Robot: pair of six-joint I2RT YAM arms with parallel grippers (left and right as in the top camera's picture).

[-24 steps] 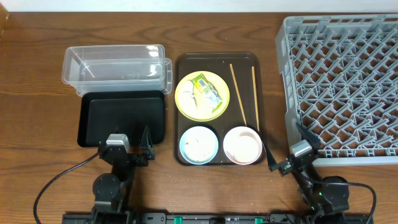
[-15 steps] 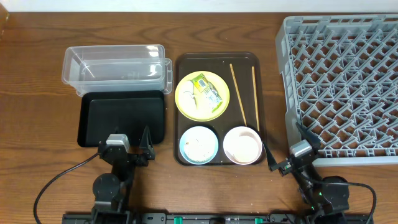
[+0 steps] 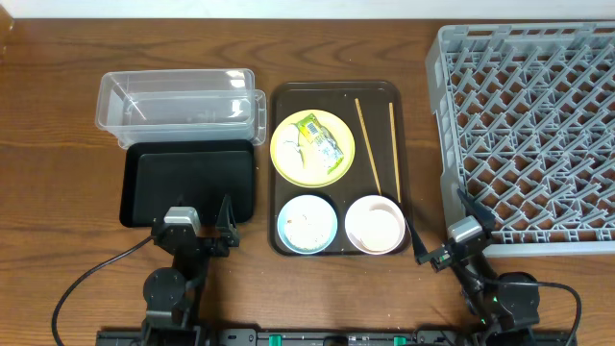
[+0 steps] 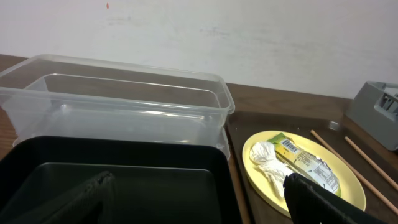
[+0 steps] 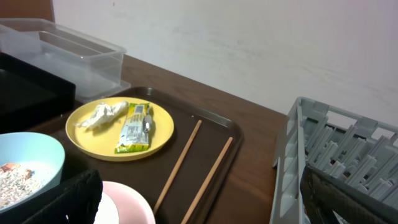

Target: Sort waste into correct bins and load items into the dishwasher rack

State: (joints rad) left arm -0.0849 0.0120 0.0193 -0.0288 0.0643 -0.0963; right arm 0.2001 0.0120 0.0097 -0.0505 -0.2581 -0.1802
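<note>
On the yellow plate [image 3: 300,165] lie a green-and-yellow wrapper [image 3: 320,136] and a crumpled white scrap [image 5: 99,115]. The light-blue bowl [image 3: 288,210] holds rice-like scraps [image 5: 18,180], and the white-pink bowl [image 3: 375,224] sits to its right. Two chopsticks [image 3: 367,144] lie beside the plate. The clear tub [image 3: 178,101] and the black tray [image 3: 187,183] stand to the left, the grey rack [image 3: 528,135] to the right. My left gripper [image 3: 197,223] hangs open over the black tray's near edge. My right gripper [image 3: 449,231] is open between the pink bowl and the rack, holding nothing.
The dishes and chopsticks all rest on a brown serving tray [image 3: 284,106] in the middle of the wooden table. The rack's near left corner [image 5: 292,162] is close to my right gripper. Cables trail from both wrists at the front edge.
</note>
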